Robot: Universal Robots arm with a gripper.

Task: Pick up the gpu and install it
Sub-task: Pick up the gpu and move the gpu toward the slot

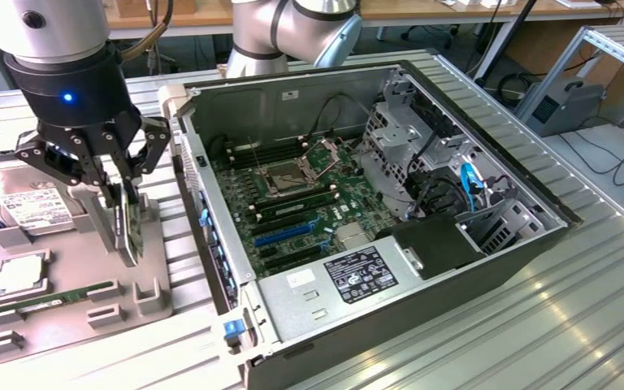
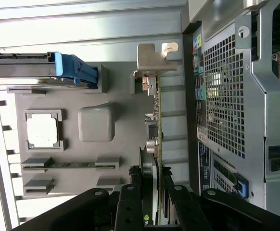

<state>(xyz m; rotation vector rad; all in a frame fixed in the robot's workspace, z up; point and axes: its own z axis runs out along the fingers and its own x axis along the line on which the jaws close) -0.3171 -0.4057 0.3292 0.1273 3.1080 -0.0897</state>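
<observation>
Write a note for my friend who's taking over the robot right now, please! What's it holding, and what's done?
The gripper is closed on the gpu, one finger on each face.
The gpu stands on edge over the grey tray, beside the open computer case. I cannot tell whether it is lifted clear of the tray.
Done: gpu grasped.
Left: the gpu is not yet in the case, and the blue slot on the motherboard has no card in it.

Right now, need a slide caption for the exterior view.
Gripper closed on the gpu, held on edge at the grey parts tray beside the open computer case.
</observation>
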